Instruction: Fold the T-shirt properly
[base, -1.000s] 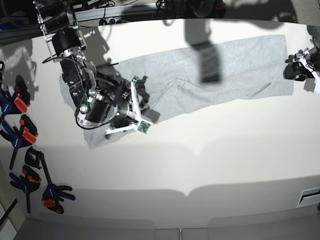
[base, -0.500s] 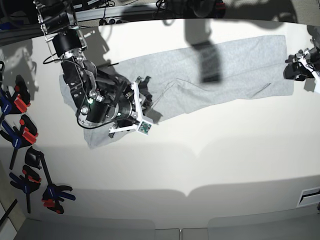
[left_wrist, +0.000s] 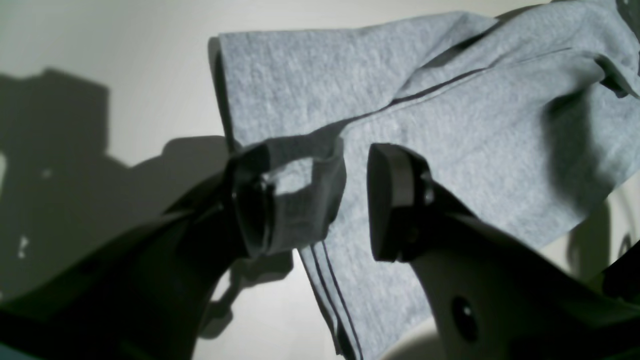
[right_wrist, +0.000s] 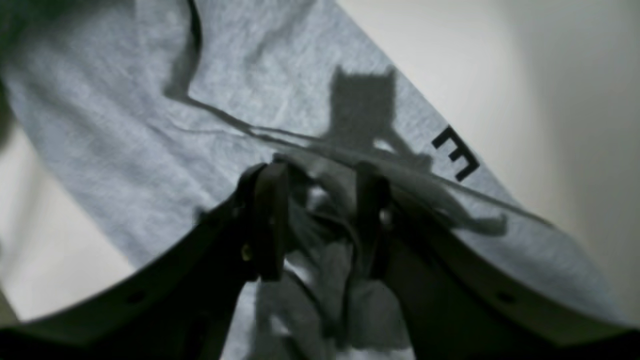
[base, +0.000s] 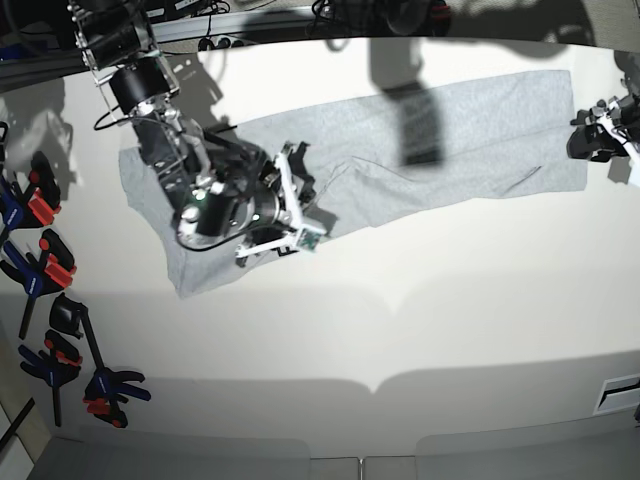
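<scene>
The light grey T-shirt (base: 450, 140) lies spread across the far half of the table, creased in the middle. My right gripper (base: 297, 172) is low over the shirt's left-centre. In the right wrist view, my right gripper (right_wrist: 320, 220) stands partly open over a bunched fold of the T-shirt (right_wrist: 125, 125), and a black letter (right_wrist: 456, 152) shows near the cloth's edge. My left gripper (base: 590, 135) is at the shirt's right edge. In the left wrist view, my left gripper (left_wrist: 322, 200) stands open. A hem of the T-shirt (left_wrist: 450, 125) is draped over one finger (left_wrist: 255, 210), with a gap to the other finger (left_wrist: 395, 200).
Several black, blue and orange clamps (base: 40, 265) lie along the table's left edge, with more clamps (base: 100, 385) nearer the front. A rail with cables (base: 250, 20) runs along the back. The white table (base: 400, 330) stretches toward the front edge.
The arm on the base view's left has swung right and turned its wrist, and more of the shirt's left part shows. The arm at the right edge has not moved.
</scene>
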